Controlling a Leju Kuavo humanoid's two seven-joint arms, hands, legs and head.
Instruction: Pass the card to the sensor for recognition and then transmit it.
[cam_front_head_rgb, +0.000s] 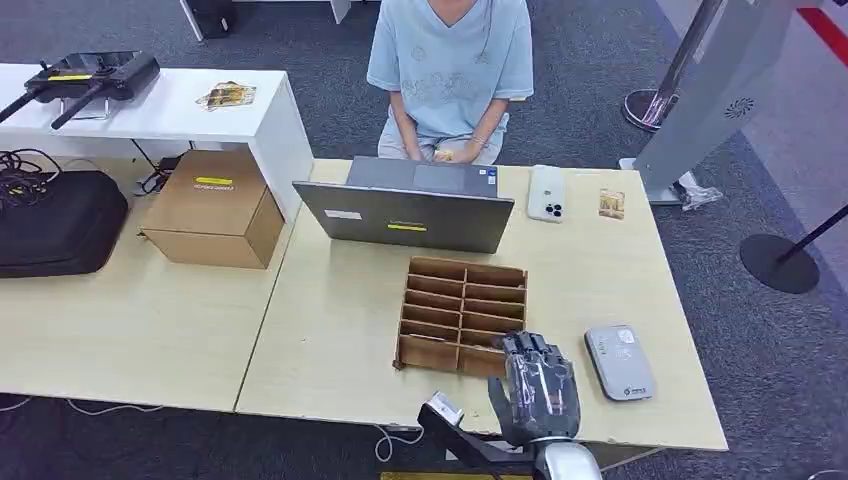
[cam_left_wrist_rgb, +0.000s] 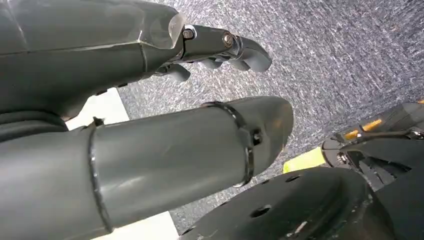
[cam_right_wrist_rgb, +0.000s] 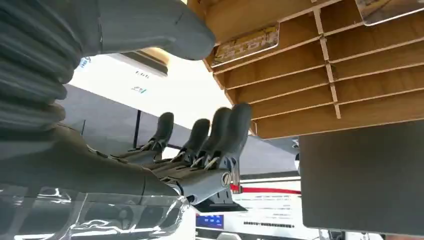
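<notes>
1. Right hand (cam_front_head_rgb: 536, 385): at the near right corner of the wooden organizer (cam_front_head_rgb: 462, 316), over the table's (cam_front_head_rgb: 330, 330) near edge. The forearm comes up from below with the back of the hand upward and the fingers (cam_right_wrist_rgb: 220, 135) stretched toward the organizer. They are spread apart and hold nothing. The thumb (cam_right_wrist_rgb: 150, 27) sits apart from the fingers, close to the organizer's near rows.
2. Card (cam_right_wrist_rgb: 245, 45): in one of the organizer's near compartments, just beside the thumb. It leans in its slot with the printed face showing, and its long axis runs along the length of the compartment. A second card (cam_right_wrist_rgb: 390, 7) sits in the neighbouring column, partly cut off by the frame. Nothing grips either card.
3. Sensor (cam_front_head_rgb: 619, 362): a flat grey unit on the table just right of the organizer and near the right hand, not touched.
4. Left hand (cam_left_wrist_rgb: 150, 100): hangs over grey carpet, away from the organizer. The fingers are slightly bent, the thumb is apart from them, and the hand is empty.
5. Laptop (cam_front_head_rgb: 405, 215): behind the organizer, with the back of its lid toward the robot.
6. Phone (cam_front_head_rgb: 546, 193): beyond the organizer's far right corner, lying face down.
7. Loose card (cam_front_head_rgb: 611, 204): just right of the phone.
8. Person (cam_front_head_rgb: 450, 70): seated behind the laptop, farthest from the organizer.
</notes>
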